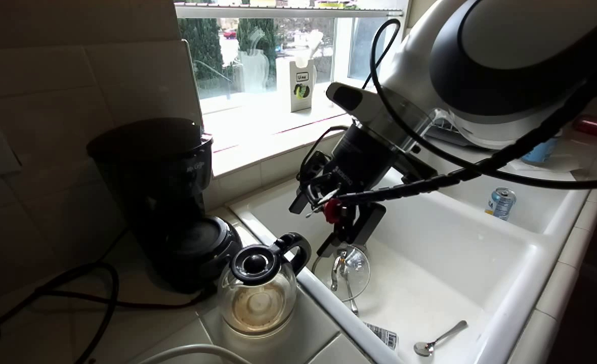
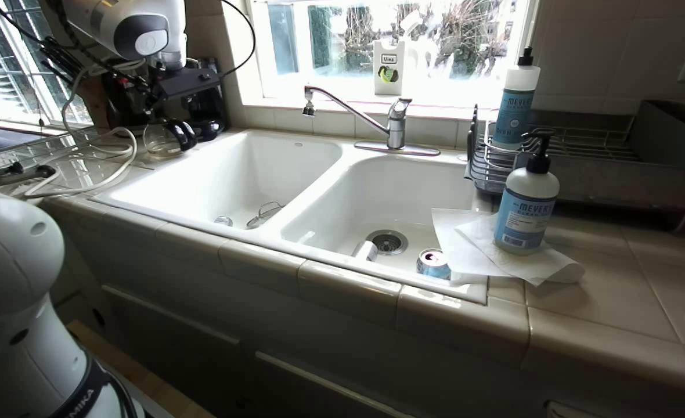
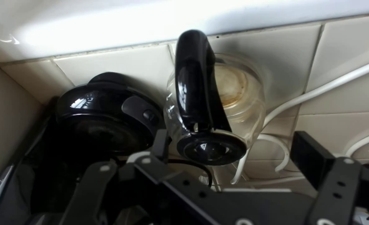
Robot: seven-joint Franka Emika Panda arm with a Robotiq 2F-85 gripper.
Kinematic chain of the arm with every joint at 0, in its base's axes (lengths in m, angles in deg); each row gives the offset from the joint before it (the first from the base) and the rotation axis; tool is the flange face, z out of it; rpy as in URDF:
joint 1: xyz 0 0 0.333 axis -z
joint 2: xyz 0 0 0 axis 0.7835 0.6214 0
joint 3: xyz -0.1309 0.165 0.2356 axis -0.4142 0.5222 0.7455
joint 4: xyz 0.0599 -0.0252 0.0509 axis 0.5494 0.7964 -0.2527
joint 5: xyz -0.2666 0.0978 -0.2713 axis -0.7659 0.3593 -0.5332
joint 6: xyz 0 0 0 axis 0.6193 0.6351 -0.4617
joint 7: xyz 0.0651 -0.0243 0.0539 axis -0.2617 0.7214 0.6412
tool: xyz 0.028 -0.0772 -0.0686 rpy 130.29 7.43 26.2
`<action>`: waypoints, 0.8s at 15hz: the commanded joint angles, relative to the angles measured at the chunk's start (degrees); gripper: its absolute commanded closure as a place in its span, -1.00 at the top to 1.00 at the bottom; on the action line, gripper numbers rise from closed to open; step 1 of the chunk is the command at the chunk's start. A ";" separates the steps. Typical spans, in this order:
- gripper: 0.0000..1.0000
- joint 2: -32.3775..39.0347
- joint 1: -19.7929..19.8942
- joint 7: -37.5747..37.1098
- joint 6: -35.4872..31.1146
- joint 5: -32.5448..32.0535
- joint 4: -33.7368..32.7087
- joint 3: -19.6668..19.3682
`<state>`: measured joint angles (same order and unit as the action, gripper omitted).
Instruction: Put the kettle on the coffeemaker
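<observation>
The kettle is a round clear glass carafe with a black lid and black handle. It stands upright on the tiled counter beside the sink, in both exterior views [image 1: 258, 298] [image 2: 162, 139] and the wrist view [image 3: 242, 97]. Its handle points toward the sink. The black coffeemaker [image 1: 149, 187] stands next to it against the wall; its round base plate shows bare in the wrist view [image 3: 106, 125]. My gripper [image 1: 312, 226] is open and empty, above the sink edge near the handle. In the wrist view the lid and handle appear between the spread fingers [image 3: 234, 151], apart from them.
The white sink [image 2: 287, 168] borders the counter, with a glass lid, a spoon [image 1: 440, 339] and cans inside. A dark cord [image 1: 111, 283] and a white cable [image 3: 337, 81] lie around the kettle. A faucet [image 2: 396, 125], soap bottles [image 2: 525, 203] and window sill lie beyond.
</observation>
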<state>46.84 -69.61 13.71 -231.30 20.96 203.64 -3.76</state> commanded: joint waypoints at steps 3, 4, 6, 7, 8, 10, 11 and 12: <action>1.00 2.67 0.80 2.74 -0.69 3.30 -1.64 1.75; 1.00 3.07 0.80 2.40 -1.22 3.05 -1.82 1.78; 1.00 3.74 1.06 3.57 -1.56 3.62 -2.25 2.11; 1.00 4.04 1.23 4.02 -1.40 3.74 -2.43 2.21; 1.00 4.28 1.50 4.92 -1.27 3.93 -2.45 2.26; 1.00 4.63 1.98 6.55 -1.29 3.96 -2.48 2.30; 1.00 4.81 2.32 7.46 -1.14 4.17 -2.53 2.32; 1.00 5.04 2.71 8.78 -0.78 4.82 -2.71 2.47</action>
<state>50.53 -68.41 18.46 -231.67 23.35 201.77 -2.52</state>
